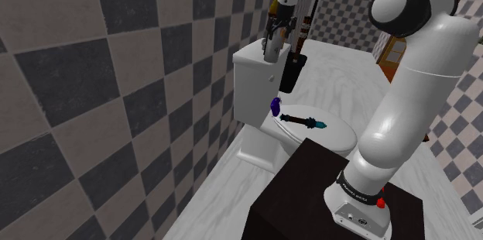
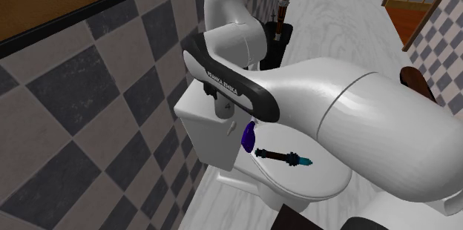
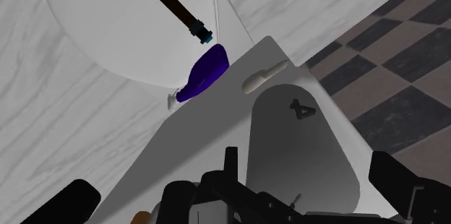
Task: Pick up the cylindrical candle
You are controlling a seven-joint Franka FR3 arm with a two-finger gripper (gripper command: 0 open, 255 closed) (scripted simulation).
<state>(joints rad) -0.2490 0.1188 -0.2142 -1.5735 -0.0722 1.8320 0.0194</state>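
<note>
On toilet lid (image 1: 337, 139), dark rod flat, lengthwise tank-to-front.

The end effector (image 1: 272, 51) hangs over the white toilet tank (image 1: 251, 84).

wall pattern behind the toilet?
The wall is a checkerboard of dark grey and lighter grey tiles, best seen in the shoulder view.

Dark rod, curved object (image 1: 276, 107) on toilet lid (image 1: 313, 141), before tank (image 1: 251, 76).
</note>
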